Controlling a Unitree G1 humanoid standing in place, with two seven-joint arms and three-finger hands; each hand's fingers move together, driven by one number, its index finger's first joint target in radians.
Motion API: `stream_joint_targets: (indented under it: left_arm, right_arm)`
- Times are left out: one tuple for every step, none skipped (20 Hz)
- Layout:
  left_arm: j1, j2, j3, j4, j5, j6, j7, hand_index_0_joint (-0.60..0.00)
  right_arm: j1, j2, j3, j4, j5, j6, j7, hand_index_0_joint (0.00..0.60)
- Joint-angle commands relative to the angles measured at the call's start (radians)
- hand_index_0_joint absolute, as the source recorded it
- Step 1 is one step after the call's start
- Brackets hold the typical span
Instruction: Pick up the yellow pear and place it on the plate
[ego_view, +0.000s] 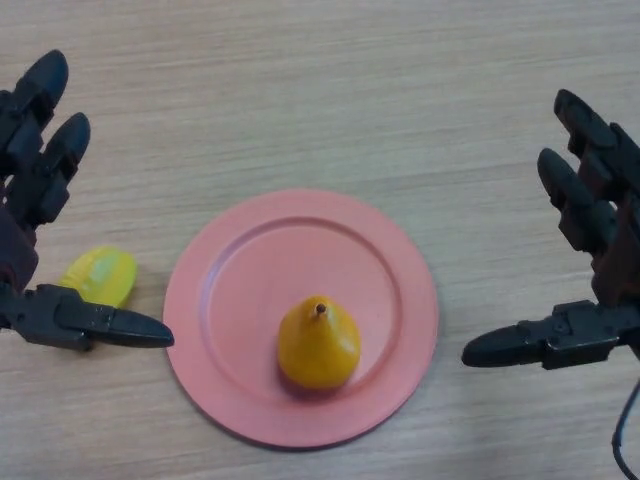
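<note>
The yellow pear (319, 343) stands upright on the pink plate (250, 260), a little below the plate's middle, stem up. My left hand (35, 190) hangs at the view's left edge, fingers straight and thumb pointing toward the plate, holding nothing. At the right edge, my right hand (590, 210) mirrors it, open and empty, its thumb aimed at the plate's right rim. Neither hand touches the pear or the plate.
A small yellow-green object (100, 275), like a piece of corn, lies on the wooden table just left of the plate, partly behind my left thumb.
</note>
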Motion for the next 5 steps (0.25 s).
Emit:
stream_joint_targets:
  left_arm:
    - [-0.029, 0.041, 0.055, -0.046, -0.016, -0.086, -0.025, 0.0]
    - [-0.033, 0.045, 0.058, -0.047, -0.02, -0.074, -0.026, 0.0]
    - [-0.039, 0.049, 0.062, -0.046, -0.023, -0.065, -0.028, 0.0]
    - [-0.041, 0.049, 0.058, -0.041, -0.02, -0.07, -0.028, 0.0]
    - [-0.04, 0.046, 0.052, -0.036, -0.018, -0.079, -0.029, 0.0]
  right_arm:
    - [-0.01, -0.031, -0.08, -0.094, 0.02, -0.052, 0.026, 0.0]
    - [-0.011, -0.033, -0.092, -0.106, 0.025, -0.027, 0.028, 0.0]
    - [-0.017, -0.036, -0.106, -0.123, 0.029, 0.004, 0.027, 0.0]
    - [-0.022, -0.037, -0.108, -0.127, 0.024, 0.006, 0.025, 0.0]
    - [-0.026, -0.04, -0.102, -0.13, 0.007, 0.004, 0.025, 0.0]
